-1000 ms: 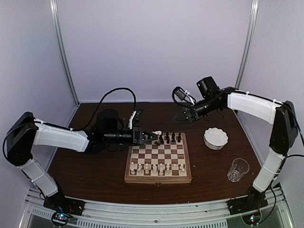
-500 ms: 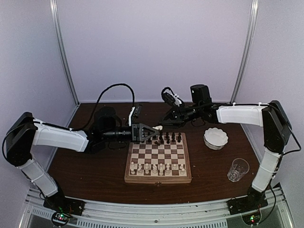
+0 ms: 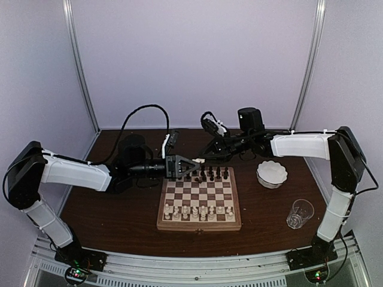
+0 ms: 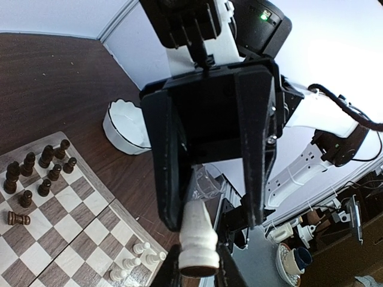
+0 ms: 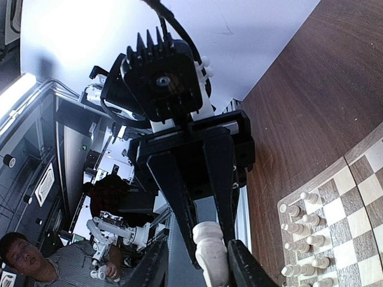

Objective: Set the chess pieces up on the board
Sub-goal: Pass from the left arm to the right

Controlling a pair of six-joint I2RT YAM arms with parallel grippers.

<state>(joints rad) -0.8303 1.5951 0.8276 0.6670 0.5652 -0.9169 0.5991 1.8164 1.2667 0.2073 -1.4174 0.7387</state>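
Observation:
The board [image 3: 199, 226] lies mid-table, with dark chess pieces [image 3: 212, 174] on its far rows and cream-white ones [image 3: 197, 210] on its near rows. My left gripper [image 3: 194, 163] hovers over the board's far left corner, shut on a cream-white piece [image 3: 200, 160]. In the left wrist view that piece [image 4: 197, 236] sits between my own fingertips [image 4: 169, 270]. My right gripper [image 3: 206, 157] faces it from the far side. In the right wrist view its jaws stand open on either side of the piece's [image 5: 210, 251] tip, with a gap on one side.
A white scalloped bowl [image 3: 271, 173] stands to the right of the board. A clear glass [image 3: 300, 213] stands at the near right. Black cables run along both arms and loop above their grippers.
My right arm has swung left from the back right until its open jaws meet the left gripper. The left gripper has lifted slightly with the white piece.

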